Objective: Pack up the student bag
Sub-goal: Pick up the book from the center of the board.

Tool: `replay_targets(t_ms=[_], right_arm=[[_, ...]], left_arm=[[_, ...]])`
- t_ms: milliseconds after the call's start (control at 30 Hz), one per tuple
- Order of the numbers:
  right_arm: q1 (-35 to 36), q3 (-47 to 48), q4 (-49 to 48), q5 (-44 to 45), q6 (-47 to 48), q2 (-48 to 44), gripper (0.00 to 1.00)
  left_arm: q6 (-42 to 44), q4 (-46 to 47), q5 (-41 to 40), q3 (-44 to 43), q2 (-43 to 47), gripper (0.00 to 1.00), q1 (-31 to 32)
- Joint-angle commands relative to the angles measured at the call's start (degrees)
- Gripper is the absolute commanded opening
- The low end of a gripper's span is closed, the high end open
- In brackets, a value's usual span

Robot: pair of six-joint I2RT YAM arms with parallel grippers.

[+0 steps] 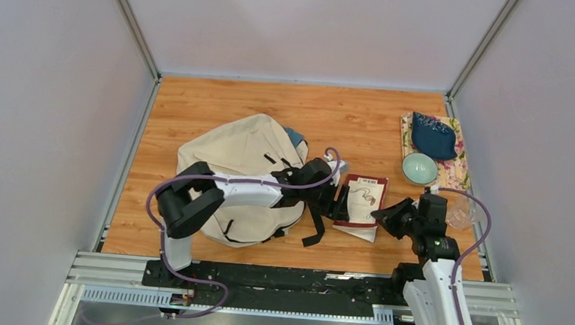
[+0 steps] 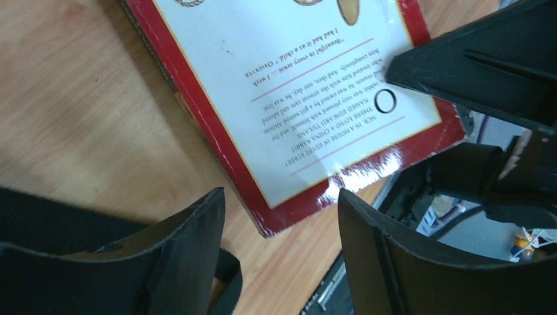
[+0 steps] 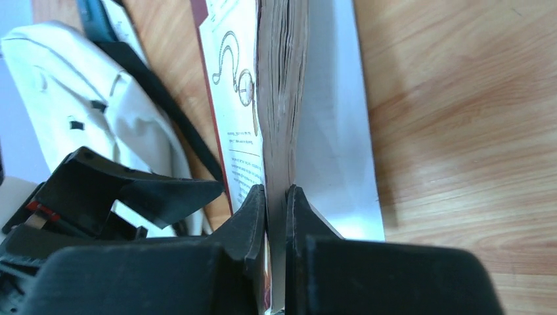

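The student bag (image 1: 240, 156), a big cream canvas backpack with black straps, lies left of centre; it also shows in the right wrist view (image 3: 85, 111). Right of it lies a red-bordered book (image 1: 361, 199) with a white cover panel. My right gripper (image 3: 276, 197) is shut on the book's (image 3: 279, 111) near right edge, one finger on the cover and one under the pages. My left gripper (image 2: 279, 216) is open just off the book's (image 2: 309, 85) left corner, with nothing between its fingers. From above, the left gripper (image 1: 340, 203) sits between bag and book.
The book's white back cover hangs open under its pages. A black bag strap (image 1: 314, 228) trails on the wood near the left gripper. At the back right, a floral mat (image 1: 457, 169) carries a dark blue cloth (image 1: 433, 135) and a teal bowl (image 1: 420, 168).
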State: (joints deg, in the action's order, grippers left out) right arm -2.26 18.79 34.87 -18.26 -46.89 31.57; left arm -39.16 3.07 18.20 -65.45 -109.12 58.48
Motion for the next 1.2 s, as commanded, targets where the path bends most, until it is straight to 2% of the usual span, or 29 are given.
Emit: replay_targets(t_ms=[0, 100, 333, 533, 967, 1167], right_arm=[[0.33, 6.26, -0.07, -3.88, -0.83, -2.65, 0.00], [0.33, 8.63, -1.29, -7.74, -0.92, -4.50, 0.00], [0.33, 10.74, -11.22, -18.62, -5.39, -8.46, 0.00], [0.42, 11.88, -21.86, -27.52, -11.55, -6.97, 0.00], [2.00, 13.73, -27.93, -35.00, -13.40, -5.03, 0.00], [5.86, 12.07, -32.32, -37.02, -14.71, -4.24, 0.00]], left_arm=[[4.96, -2.80, -7.99, 1.81, 11.55, 0.73, -0.20], [4.36, -2.81, -10.64, 5.75, 18.40, 0.75, -2.04], [-3.29, 7.47, -6.86, 18.77, 36.76, 0.86, -9.96], [-4.96, 8.87, -4.49, 21.15, 42.66, 0.87, -13.21], [-12.25, 21.09, -0.62, 23.44, 41.45, 0.87, -13.83], [-14.98, 26.72, 2.54, 23.79, 39.43, 0.87, -13.83]])
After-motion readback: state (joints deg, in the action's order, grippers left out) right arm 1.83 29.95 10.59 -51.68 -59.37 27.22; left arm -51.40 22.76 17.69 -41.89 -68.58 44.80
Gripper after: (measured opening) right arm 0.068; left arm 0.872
